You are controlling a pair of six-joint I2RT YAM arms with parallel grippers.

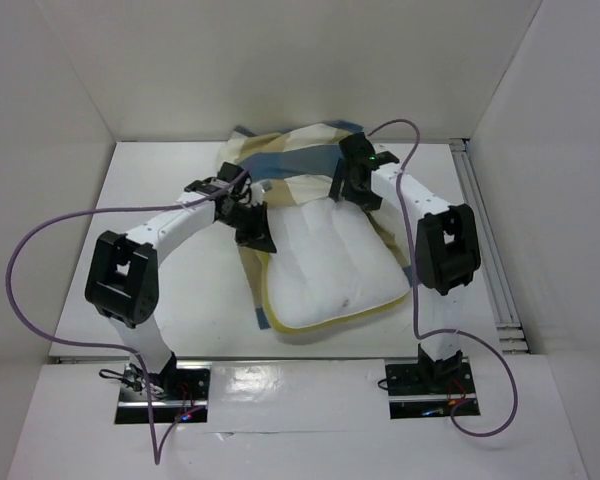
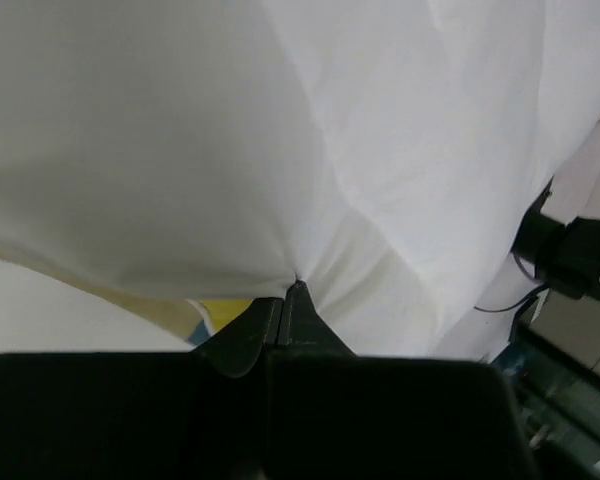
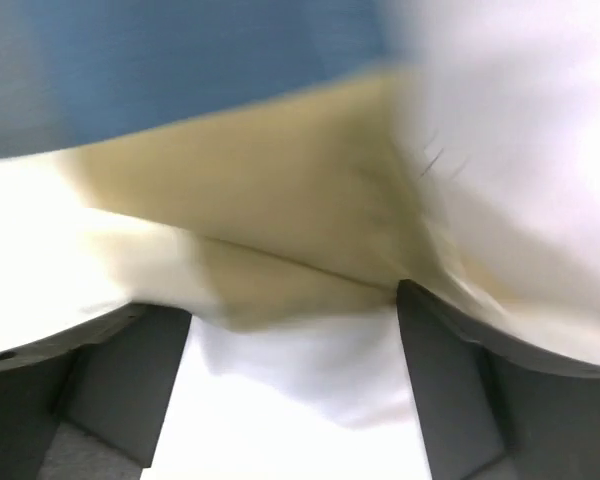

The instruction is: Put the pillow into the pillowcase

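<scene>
Overhead, the pillow [image 1: 330, 265] lies on the table [image 1: 170, 190] with its far end tucked under the bunched pillowcase [image 1: 290, 150], while most of its body sits outside. The left gripper [image 1: 258, 235] is at the pillow's left far corner and the right gripper [image 1: 348, 188] is at the case's mouth. With so little inside, a push from one side alone would likely skew the pillow and drag the case along with it.

From the left wrist, the fingers are clenched on a small pinch of white pillow cover, which puckers at the tips. That hold is thin. A hard shove could let it slip, or could stretch the cover without moving the filling.

From the right wrist, blurred, the fingers stand apart with tan and cream cloth bulging between them and nothing clamped. If they close carelessly they may catch pillow and case together, pinning the opening shut. If they close on nothing, the mouth collapses.
</scene>
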